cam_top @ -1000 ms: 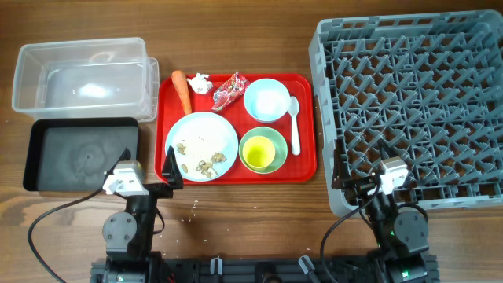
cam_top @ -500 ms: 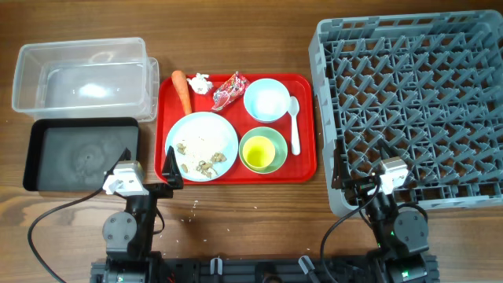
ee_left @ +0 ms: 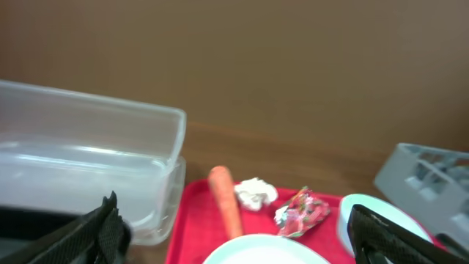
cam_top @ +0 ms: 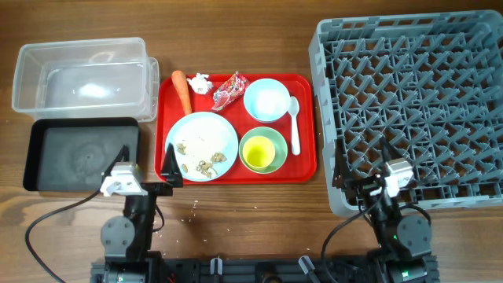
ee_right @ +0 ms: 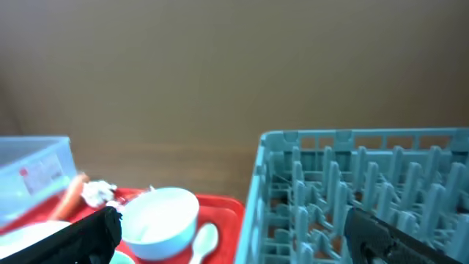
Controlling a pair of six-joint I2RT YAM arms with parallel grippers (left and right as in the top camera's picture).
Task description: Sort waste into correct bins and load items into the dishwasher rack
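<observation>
On the red tray, the orange carrot [cam_top: 181,90], white tissue [cam_top: 201,82] and red-and-white wrapper [cam_top: 229,90] lie at the back. The light blue plate [cam_top: 201,141] carries brown food scraps [cam_top: 201,163]. The light blue bowl [cam_top: 266,101], white spoon [cam_top: 294,122] and pale green bowl [cam_top: 271,161] holding the yellow-green cup [cam_top: 258,151] sit to the right. The clear tub [cam_top: 78,75] and black tray [cam_top: 82,153] are on the left, the grey rack [cam_top: 416,102] on the right. My left gripper [cam_top: 148,161] [ee_left: 231,209] and right gripper [cam_top: 361,169] [ee_right: 233,216] are open and empty near the front edge.
The red tray [cam_top: 306,169] lies between the bins and the rack. A few crumbs [cam_top: 192,208] lie on the wooden table in front of it. My right gripper is close to the rack's front left corner.
Both arms have shifted very slightly at the front edge. Nothing on the table has moved.
</observation>
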